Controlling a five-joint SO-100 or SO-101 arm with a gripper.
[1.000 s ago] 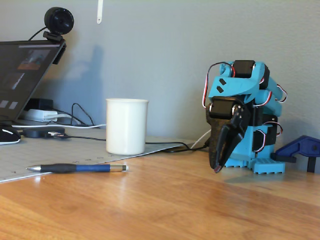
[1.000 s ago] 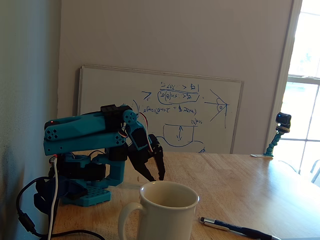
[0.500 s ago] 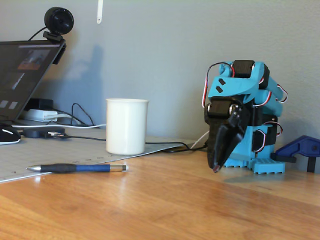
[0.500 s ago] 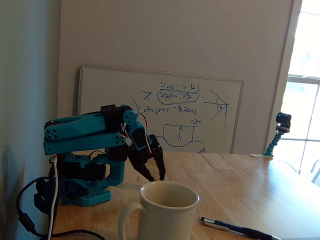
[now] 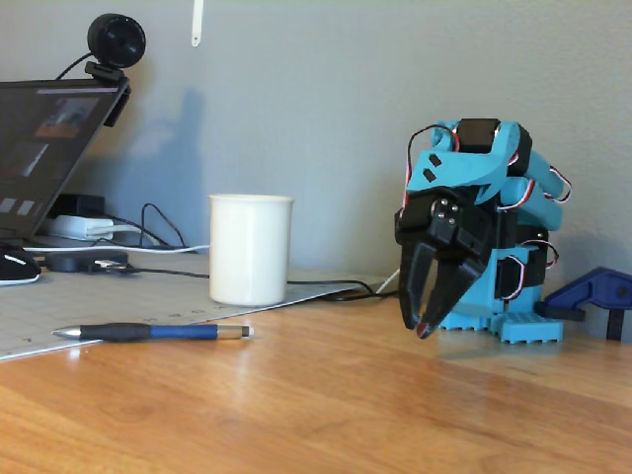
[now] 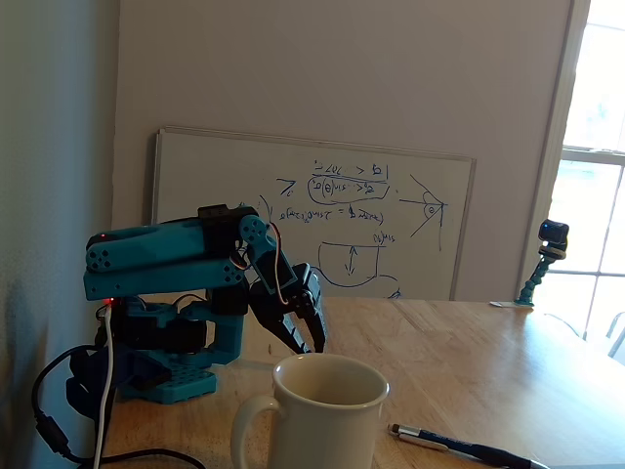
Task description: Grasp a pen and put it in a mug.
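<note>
I am seeing the gripper (image 5: 416, 327) hanging with its fingers parted, empty, pointing down just above the table (image 5: 326, 395) near the arm's base. The pen (image 5: 153, 333) is lying flat toward the table's left edge in that fixed view, just in front of the upright mug (image 5: 251, 249).

Grey wall (image 5: 326, 89), wooden table (image 5: 326, 405), whiteboard (image 6: 312, 220), bright window (image 6: 596, 205)
</note>
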